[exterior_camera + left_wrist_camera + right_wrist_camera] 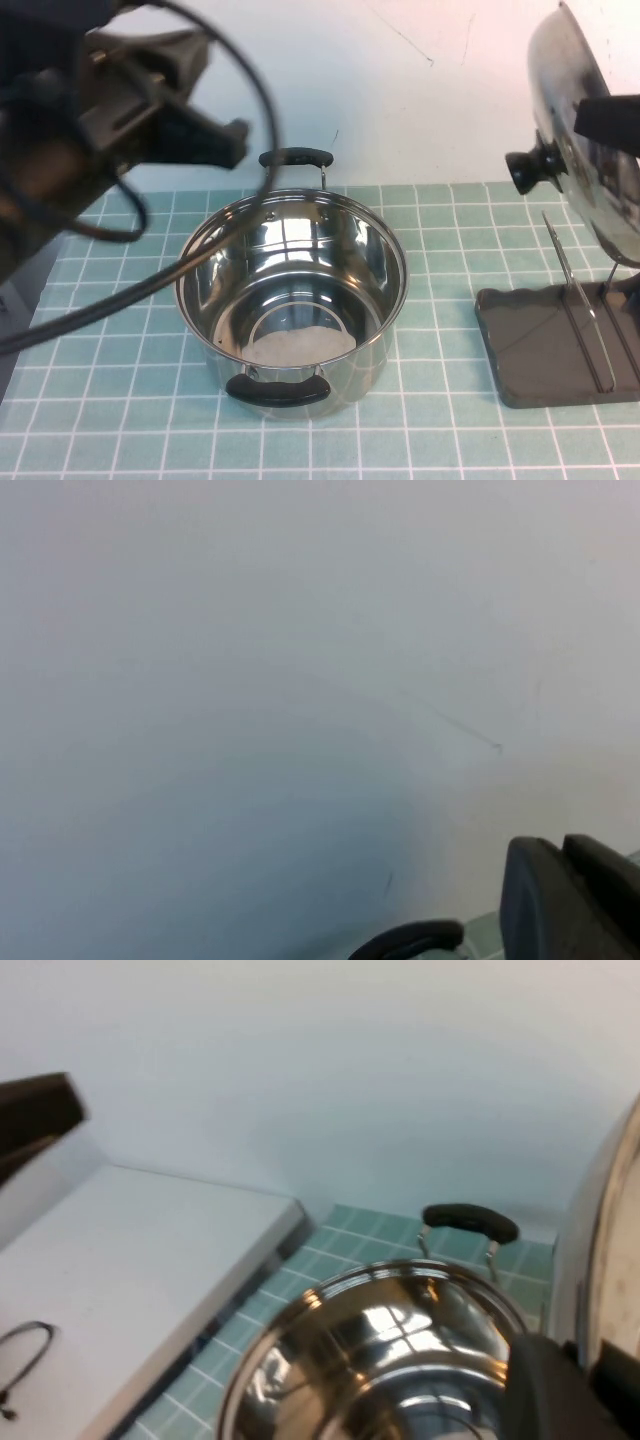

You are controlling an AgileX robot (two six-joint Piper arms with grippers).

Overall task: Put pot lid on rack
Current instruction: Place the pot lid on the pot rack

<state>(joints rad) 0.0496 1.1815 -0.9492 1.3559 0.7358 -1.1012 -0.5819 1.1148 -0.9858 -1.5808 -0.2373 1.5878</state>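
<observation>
The shiny domed pot lid with its black knob hangs on edge at the far right, above the rack, with its knob facing the pot. My right gripper is shut on the lid's rim; in the right wrist view the lid's rim runs between the dark fingers. The rack is a dark grey tray with thin wire dividers, right of the pot. My left gripper is raised at the back left, shut and empty; its fingers also show in the left wrist view.
The steel pot with two black handles stands open on the green tiled mat at the centre, and shows in the right wrist view. A black cable from the left arm hangs across the pot's left side. A white wall is behind.
</observation>
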